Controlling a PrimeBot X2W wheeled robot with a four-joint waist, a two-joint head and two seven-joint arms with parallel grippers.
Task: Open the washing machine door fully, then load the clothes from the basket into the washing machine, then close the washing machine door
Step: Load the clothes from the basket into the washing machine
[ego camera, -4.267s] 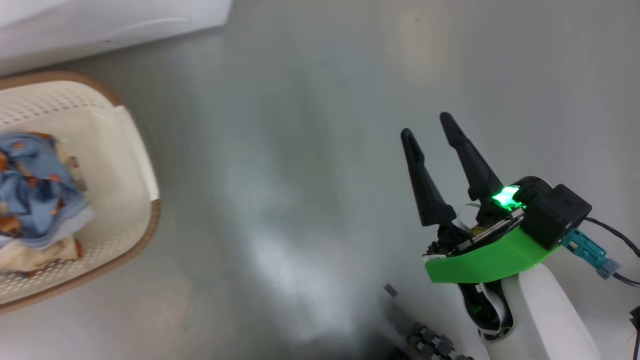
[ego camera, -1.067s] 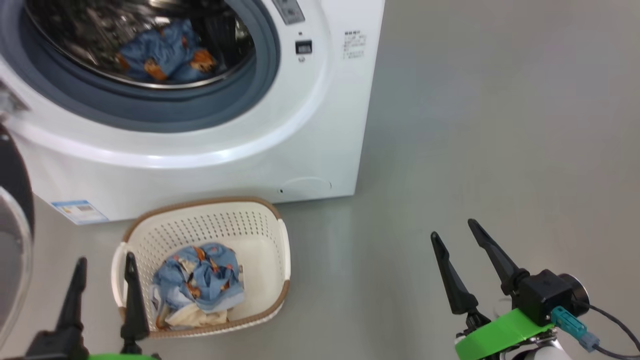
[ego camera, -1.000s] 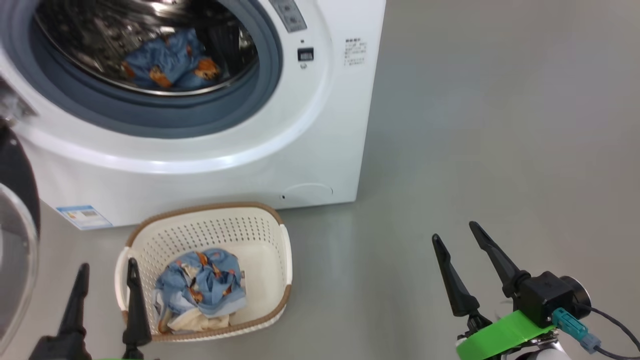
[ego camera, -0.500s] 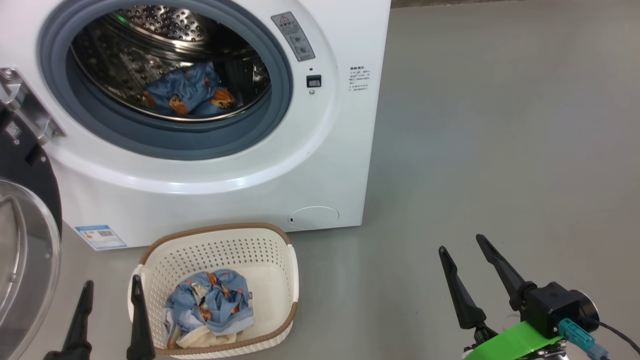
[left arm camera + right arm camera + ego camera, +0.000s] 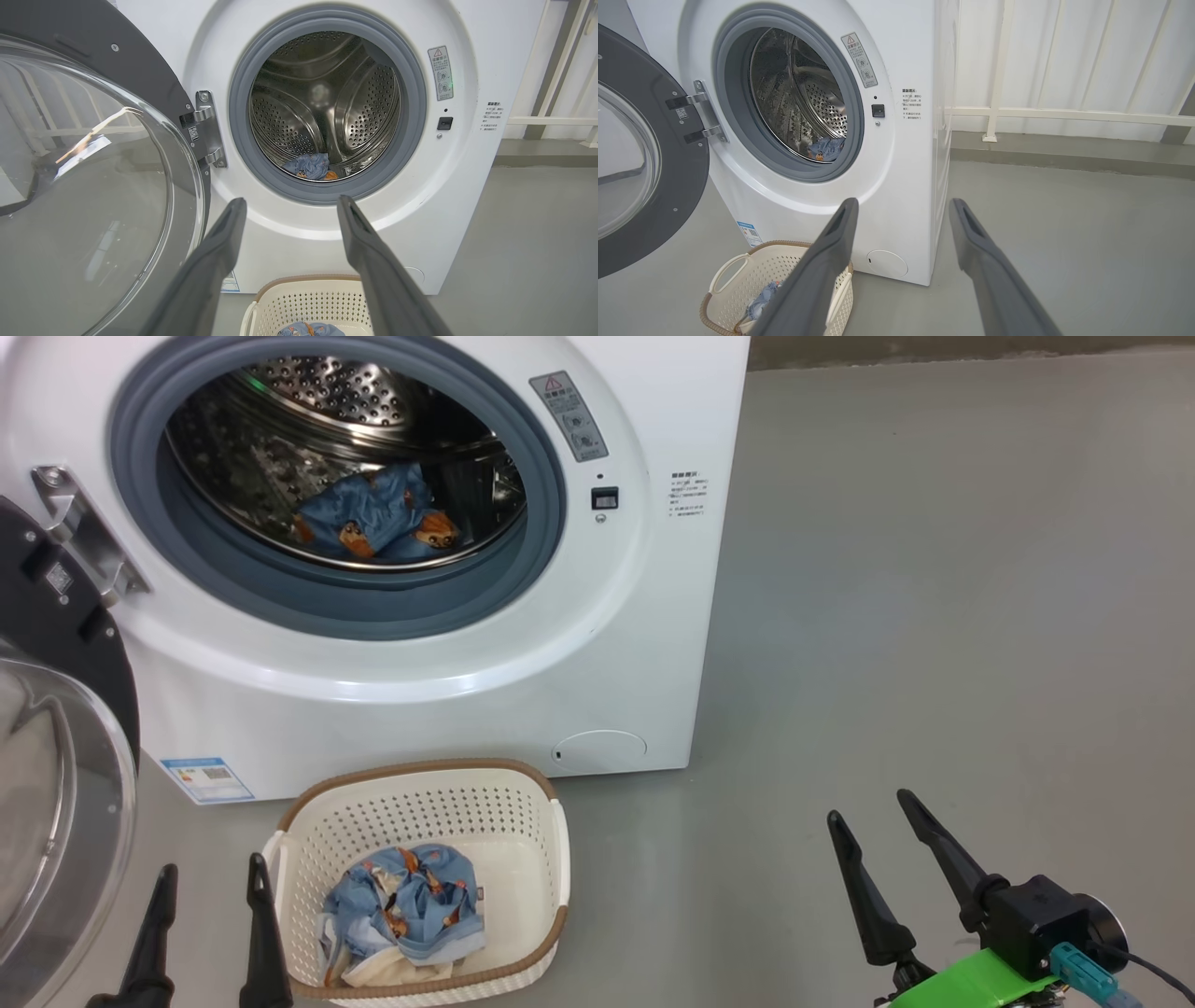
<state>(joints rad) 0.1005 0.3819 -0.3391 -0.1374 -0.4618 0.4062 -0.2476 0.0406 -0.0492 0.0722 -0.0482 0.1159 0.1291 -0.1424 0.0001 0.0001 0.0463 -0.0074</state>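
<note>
Head view is showing the washing machine door [image 5: 65, 644] standing wide open at the left of the washing machine [image 5: 448, 681], a blue piece [image 5: 373, 518] lying in its drum [image 5: 308, 439]. The basket [image 5: 523, 859] is sitting on the floor [image 5: 934, 616] before it, holding the clothes [image 5: 406, 910]; left pincer [image 5: 213, 864] and right pincer [image 5: 870, 806] are hovering, both spread wide and empty.

Drum mouth [image 5: 355, 401] at upper left is wide open — door [image 5: 56, 756] hangs at the left edge, bare floor [image 5: 934, 616] right.

The washing machine [image 5: 420, 700] looks glossy, its drum [image 5: 359, 397] shiny steel, the basket [image 5: 420, 803] matt plastic
</note>
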